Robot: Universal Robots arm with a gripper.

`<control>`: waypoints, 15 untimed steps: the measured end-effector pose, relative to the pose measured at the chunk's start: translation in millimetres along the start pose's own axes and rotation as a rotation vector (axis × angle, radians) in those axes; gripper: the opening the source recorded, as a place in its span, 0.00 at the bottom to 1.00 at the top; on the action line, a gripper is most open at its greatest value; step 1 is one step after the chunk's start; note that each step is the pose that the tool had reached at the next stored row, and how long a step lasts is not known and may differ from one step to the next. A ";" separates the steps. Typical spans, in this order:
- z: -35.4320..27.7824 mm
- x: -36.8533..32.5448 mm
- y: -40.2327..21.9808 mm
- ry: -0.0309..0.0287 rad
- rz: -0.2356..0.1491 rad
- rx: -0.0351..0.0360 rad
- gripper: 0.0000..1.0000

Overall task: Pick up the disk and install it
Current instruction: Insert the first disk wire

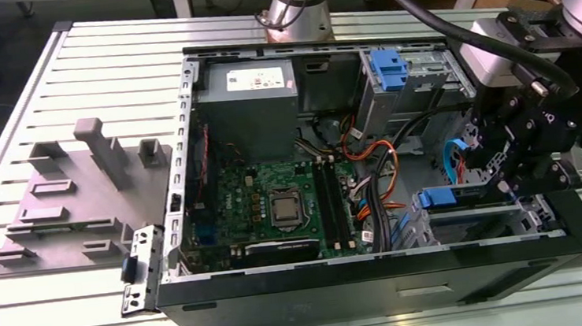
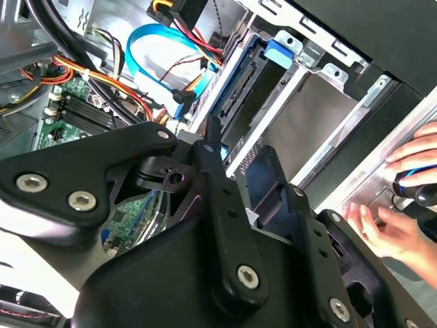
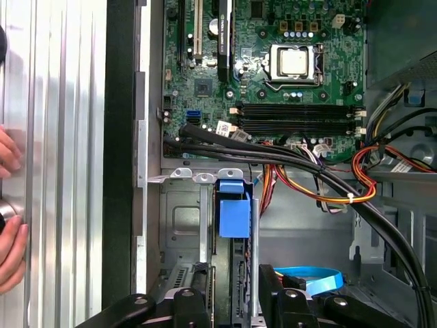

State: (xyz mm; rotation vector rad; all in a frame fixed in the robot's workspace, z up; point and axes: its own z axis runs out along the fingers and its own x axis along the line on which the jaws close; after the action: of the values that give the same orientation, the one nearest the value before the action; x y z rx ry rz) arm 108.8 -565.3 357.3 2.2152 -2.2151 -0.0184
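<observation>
The gripper (image 3: 232, 309) sits at the rear of the disk (image 3: 232, 208); whether it clamps or has let go cannot be told. The disk stands on edge in the drive bay (image 1: 482, 211), lower right of the exterior view, seemingly mid-insertion. Seating it likely calls for a straight push.

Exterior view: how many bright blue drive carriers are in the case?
2: one carrier in the farther bay, one on the disk in the nearer bay; others possibly hidden.

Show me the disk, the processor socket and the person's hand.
disk (image 3: 232, 210), first wrist view, its blue carrier tab.
processor socket (image 3: 295, 63), first wrist view, its silver centre.
hand (image 2: 395, 231), second wrist view, its middle.
</observation>
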 end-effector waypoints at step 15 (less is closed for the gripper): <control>-2.5 0.0 0.0 0.0000 0.000 0.0000 0.42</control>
State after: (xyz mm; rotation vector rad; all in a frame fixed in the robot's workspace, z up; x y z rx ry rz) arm 108.8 -565.3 359.8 2.2152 -2.2151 -0.0184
